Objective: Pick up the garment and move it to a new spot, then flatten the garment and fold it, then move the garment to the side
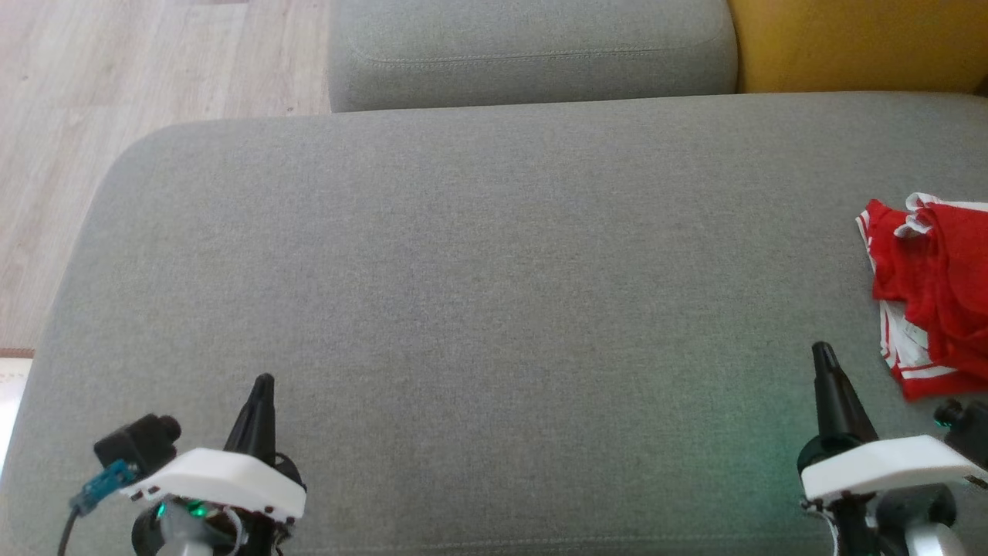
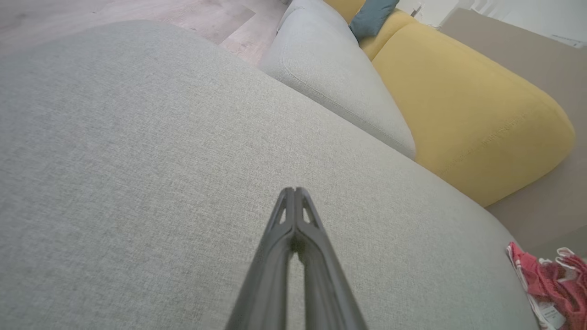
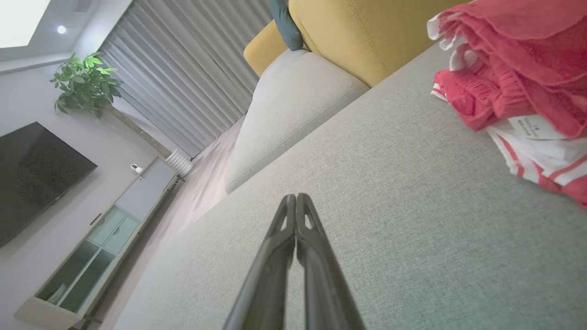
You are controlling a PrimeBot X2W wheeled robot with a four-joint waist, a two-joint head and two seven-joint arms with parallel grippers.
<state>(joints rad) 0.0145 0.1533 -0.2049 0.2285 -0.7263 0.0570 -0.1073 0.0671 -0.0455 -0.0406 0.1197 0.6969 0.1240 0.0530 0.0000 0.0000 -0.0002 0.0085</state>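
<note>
Red garment (image 1: 930,293) lies bunched at right edge of wide cushion (image 1: 463,255).

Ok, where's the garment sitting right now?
In the head view the red-and-white garment lies bunched on the grey seat cushion at the picture's far right, just ahead and right of the right arm's closed jaws.
</note>
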